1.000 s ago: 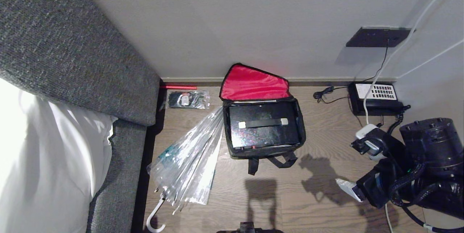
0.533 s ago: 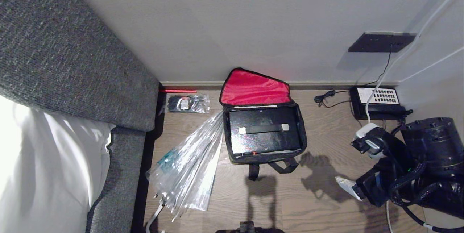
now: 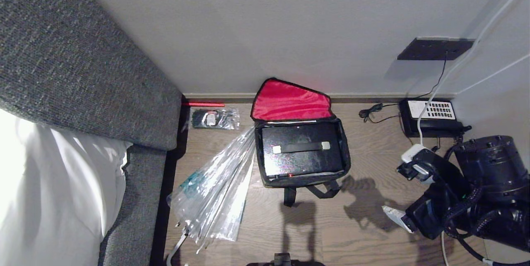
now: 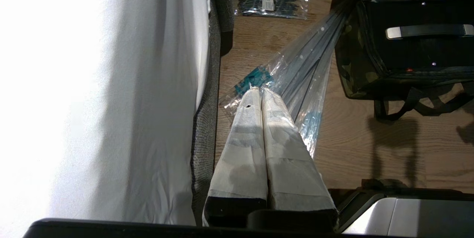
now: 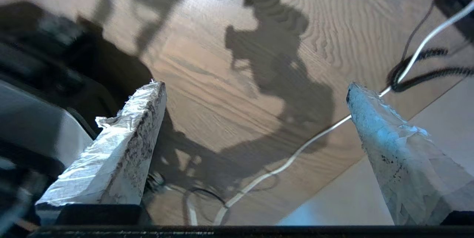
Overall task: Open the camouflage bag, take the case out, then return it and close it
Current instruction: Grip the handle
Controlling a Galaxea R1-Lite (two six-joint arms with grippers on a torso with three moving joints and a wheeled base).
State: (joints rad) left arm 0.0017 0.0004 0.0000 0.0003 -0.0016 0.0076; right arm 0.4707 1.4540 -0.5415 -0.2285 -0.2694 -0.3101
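From the head camera I saw the camouflage bag [image 3: 303,156] lying on the wooden floor [image 3: 372,233], close to the far wall [image 3: 269,30], with its lid folded back against the baseboard so that the red lining [image 3: 290,101] faced me. The case [image 3: 301,148] lay flat inside the open bag, glossy black, its handle [image 3: 301,147] running left to right between two pale end mounts, and a small red spot showed at its near edge. Two black straps [image 3: 314,191] trailed from the near side of the bag onto the floor.

A clear plastic umbrella [image 3: 215,191] lay to the left of the bag, its tip touching the bag's left side and its handle end pointing toward me. Farther left stood a grey upholstered bed frame [image 3: 83,71] with white bedding [image 3: 54,191]. A small plastic packet [image 3: 214,118] sat by the wall near the frame. A black-and-white telephone [image 3: 430,116] rested on the floor at the far right, with cords around it.

My right gripper [image 5: 255,119] hung at the right, well apart from the bag, its taped fingers [image 5: 122,145] spread wide over bare floor with nothing between them. My left gripper [image 4: 262,95] was outside the head view; its own camera showed its two taped fingers pressed together and empty, pointing over the umbrella, with the bag off to their right.
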